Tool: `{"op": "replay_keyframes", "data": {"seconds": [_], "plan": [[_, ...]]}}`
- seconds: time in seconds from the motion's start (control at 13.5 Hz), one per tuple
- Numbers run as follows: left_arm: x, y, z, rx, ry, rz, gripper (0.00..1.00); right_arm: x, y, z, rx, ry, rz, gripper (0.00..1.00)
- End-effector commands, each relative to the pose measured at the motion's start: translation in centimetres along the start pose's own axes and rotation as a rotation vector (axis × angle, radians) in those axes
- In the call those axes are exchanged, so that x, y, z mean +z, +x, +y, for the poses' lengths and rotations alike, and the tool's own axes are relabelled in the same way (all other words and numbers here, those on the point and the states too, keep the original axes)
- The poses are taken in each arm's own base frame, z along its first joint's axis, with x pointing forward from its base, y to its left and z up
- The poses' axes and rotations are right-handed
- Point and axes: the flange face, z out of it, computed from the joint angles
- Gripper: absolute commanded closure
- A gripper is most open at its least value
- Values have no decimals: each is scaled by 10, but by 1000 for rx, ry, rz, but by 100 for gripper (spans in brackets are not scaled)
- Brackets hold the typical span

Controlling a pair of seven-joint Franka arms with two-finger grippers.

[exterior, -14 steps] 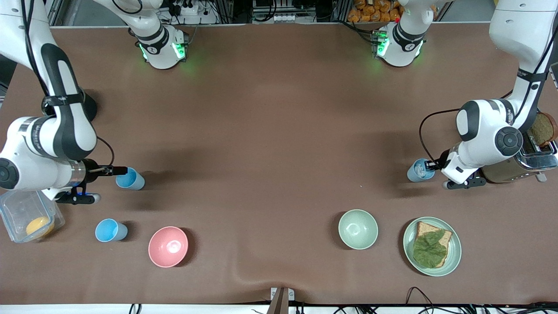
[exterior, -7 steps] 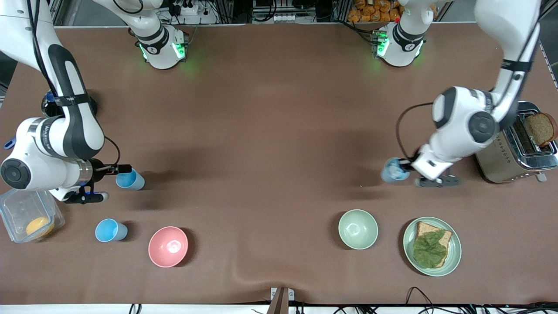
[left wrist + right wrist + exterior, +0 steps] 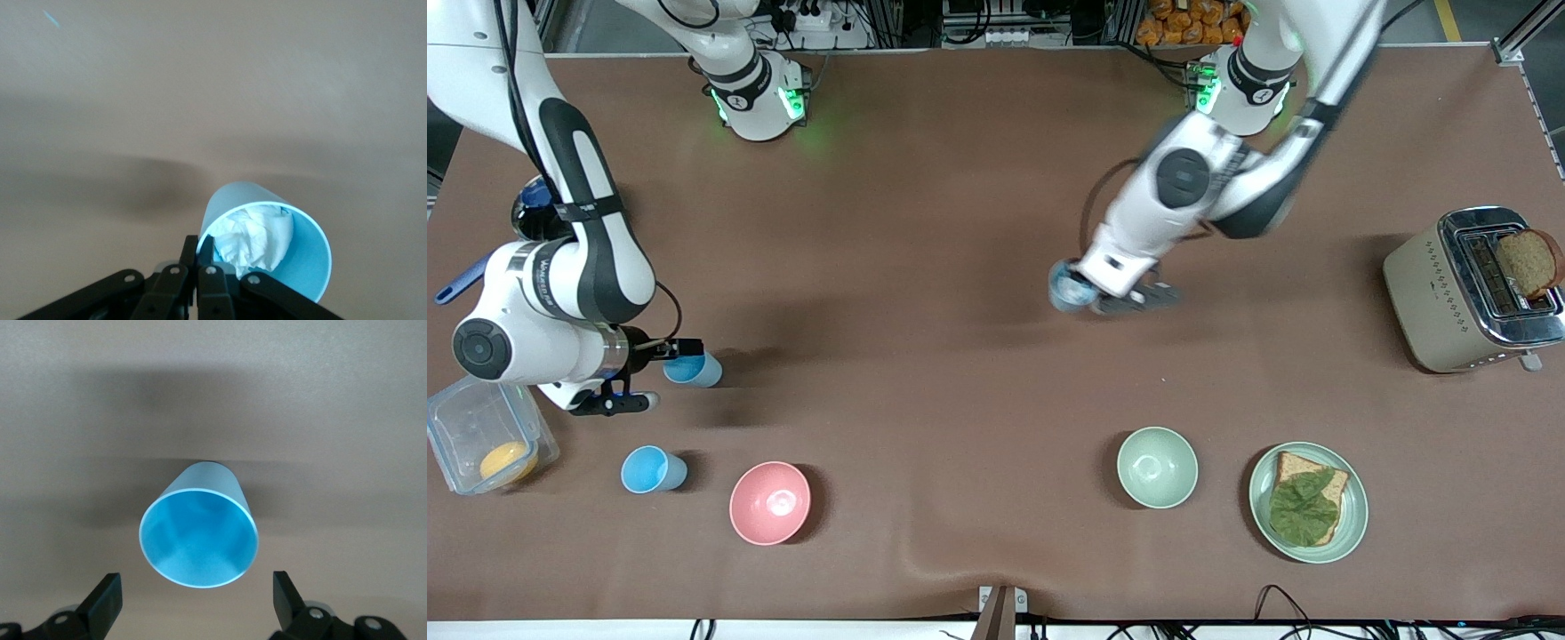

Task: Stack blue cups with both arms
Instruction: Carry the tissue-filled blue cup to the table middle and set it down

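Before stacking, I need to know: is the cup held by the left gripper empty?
No. The cup in the left gripper holds crumpled white paper, visible in the left wrist view.

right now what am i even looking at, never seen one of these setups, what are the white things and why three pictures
The white things are four robot arms bolted along one edge of a brown table. One picture looks down from a high camera facing them; the other two come from cameras on two of the arms' wrists.

The left gripper is over the middle of the table, pinching the rim of a blue cup with crumpled paper inside.

The right gripper is open above a second blue cup standing on the table. A third blue cup stands nearer the front camera, beside a pink bowl.

Also there: a pale green bowl, a plate with bread and a leaf, a toaster and a clear plastic box.
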Motion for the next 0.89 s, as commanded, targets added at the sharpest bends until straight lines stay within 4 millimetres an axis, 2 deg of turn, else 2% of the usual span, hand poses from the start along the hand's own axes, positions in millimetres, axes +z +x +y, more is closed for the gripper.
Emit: {"op": "replay_keyframes", "data": {"seconds": [0.0, 0.15, 0.37, 0.52, 0.59, 0.67, 0.74, 0.81], "plan": [[32, -6, 25, -24, -50, -16, 100, -3, -1, 6, -11, -12, 21, 0], [52, -20, 43, -38, -57, -22, 100, 2, 3, 7, -10, -14, 30, 0], [78, -15, 44, -23, 4, 27, 100, 11, 8, 7, -10, -11, 35, 0], [86, -10, 49, -56, 8, 38, 100, 20, 10, 12, -2, -8, 28, 0], [87, -14, 53, -73, 9, 33, 89, 22, 10, 15, 2, -7, 29, 0], [86, -14, 53, -100, 10, 36, 51, 24, 10, 15, 1, -6, 26, 0], [81, -14, 54, -116, 7, 45, 1, 24, 10, 15, 1, -6, 28, 0], [74, -12, 55, -119, 2, 57, 0, 24, 10, 15, 1, -6, 28, 0]]}}
